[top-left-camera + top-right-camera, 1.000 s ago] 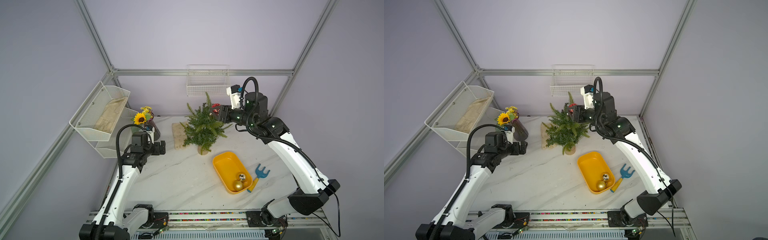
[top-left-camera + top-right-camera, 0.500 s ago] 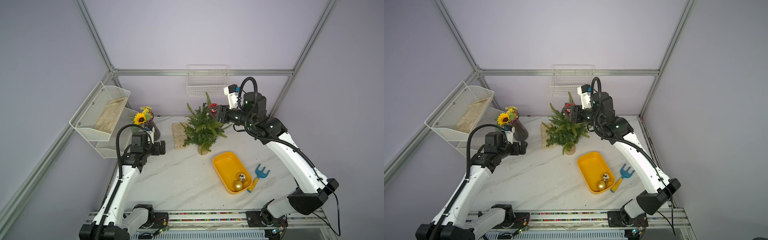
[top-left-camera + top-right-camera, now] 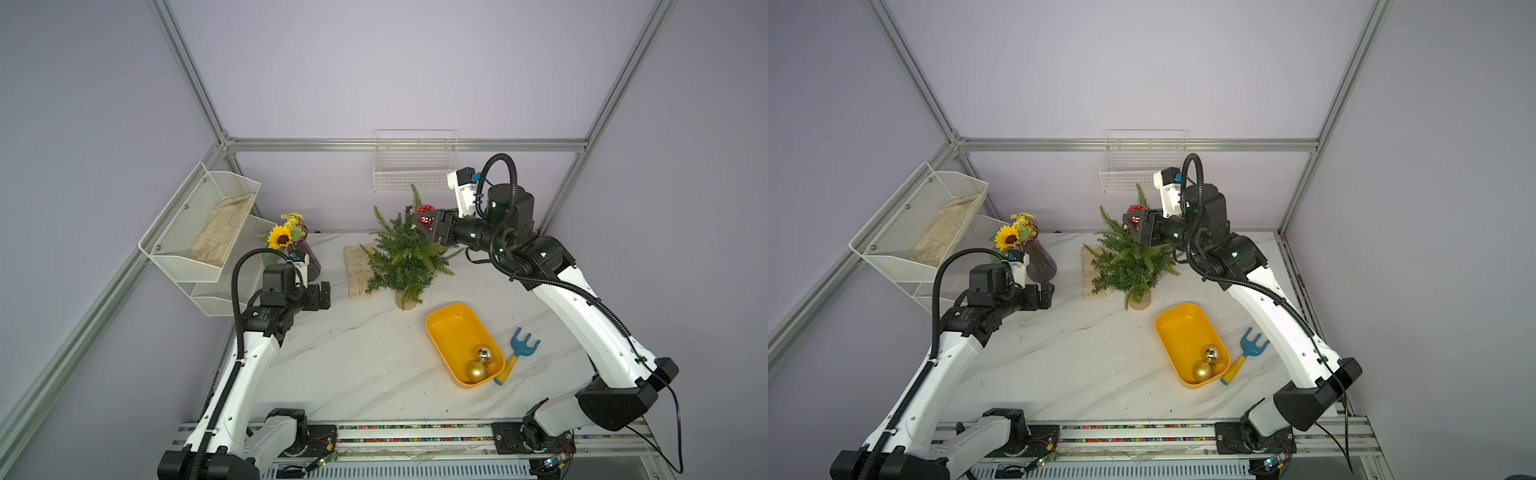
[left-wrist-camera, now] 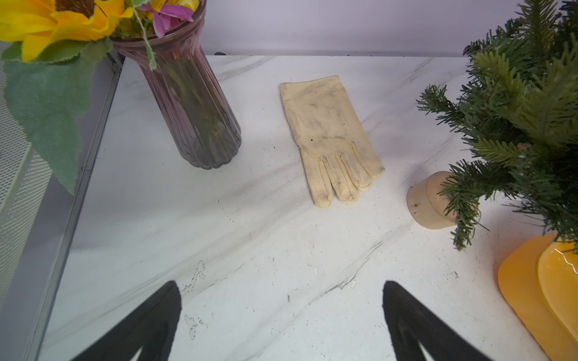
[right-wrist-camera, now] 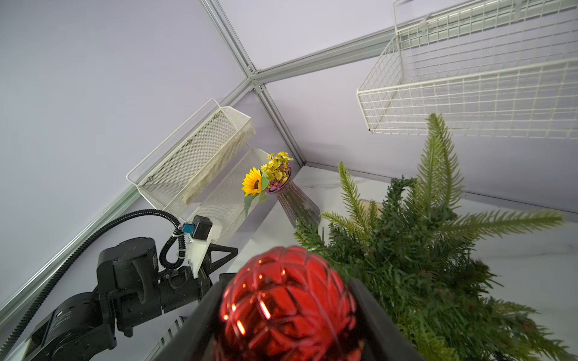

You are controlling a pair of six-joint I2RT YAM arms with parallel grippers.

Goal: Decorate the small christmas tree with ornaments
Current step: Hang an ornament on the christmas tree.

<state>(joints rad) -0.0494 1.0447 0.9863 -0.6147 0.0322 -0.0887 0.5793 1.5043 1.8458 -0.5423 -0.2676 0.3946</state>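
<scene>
We clamp the red ball (image 5: 287,306) in our right jaws up near the top of the tree (image 3: 407,257) to hang it there, while our left jaws stand open, idle, low over the desk (image 3: 365,357).

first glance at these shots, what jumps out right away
The red faceted ball stands out most, clamped in the right gripper beside the top of the small christmas tree at the back of the table. Next comes the bright yellow tray in front of the tree, holding a matte gold ball and a mirrored ball at its near end. A sunflower bouquet sits in the far left corner.
</scene>
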